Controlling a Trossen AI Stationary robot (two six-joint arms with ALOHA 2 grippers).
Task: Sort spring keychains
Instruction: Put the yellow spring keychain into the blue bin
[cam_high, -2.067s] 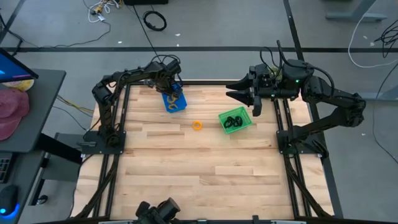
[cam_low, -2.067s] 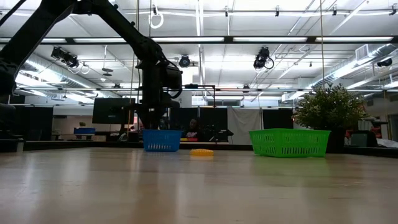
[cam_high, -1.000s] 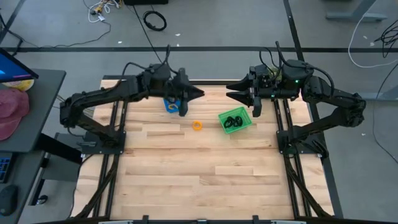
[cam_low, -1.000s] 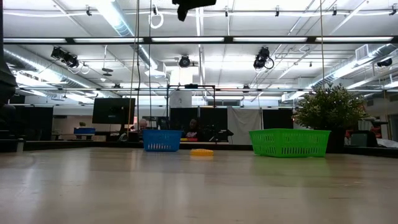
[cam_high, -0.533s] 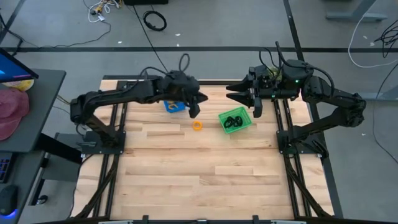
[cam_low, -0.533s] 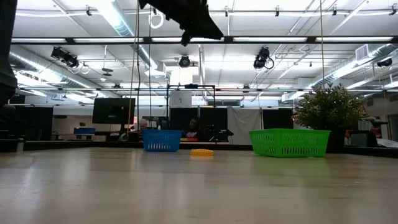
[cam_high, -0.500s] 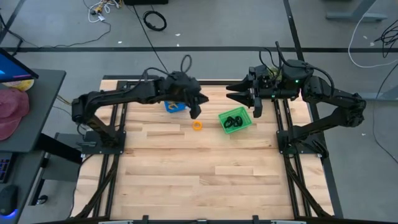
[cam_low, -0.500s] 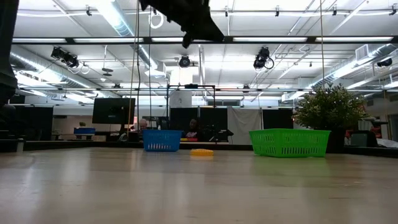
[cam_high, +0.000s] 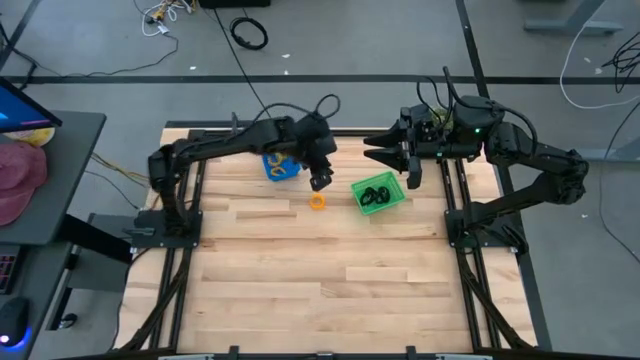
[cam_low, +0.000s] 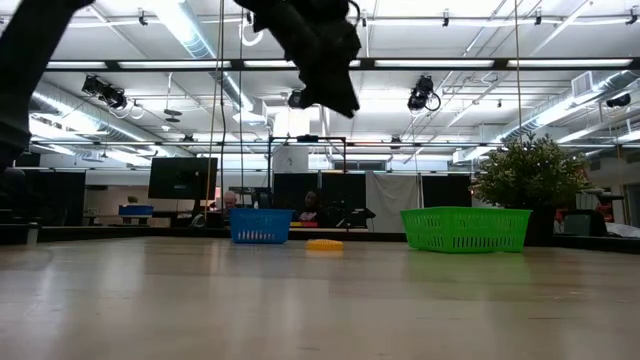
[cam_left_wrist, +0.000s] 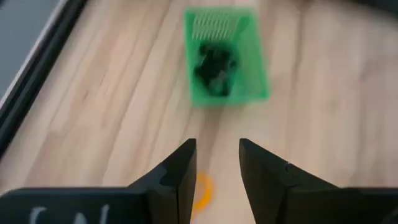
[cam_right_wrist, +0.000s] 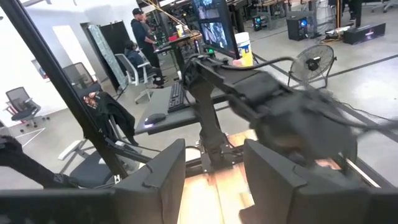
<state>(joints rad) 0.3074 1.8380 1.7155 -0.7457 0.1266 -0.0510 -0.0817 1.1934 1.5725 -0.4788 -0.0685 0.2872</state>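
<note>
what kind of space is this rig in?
Likely a robotics lab or open workshop: exposed ceiling ducts and strip lights, desks with monitors and office chairs, and cables loose on the bare floor.

Orange spring keychain (cam_high: 317, 201) on pale, striped-grain wooden table (cam_high: 300, 270), black spring keychains (cam_high: 376, 194) in green slatted bin (cam_high: 392, 203), orange loops in blue bin (cam_high: 271, 166), dark left gripper (cam_high: 320, 181), dark right gripper (cam_high: 385, 148)

Bright even overhead strip lighting, soft shadows, both wrist views motion-blurred
</note>
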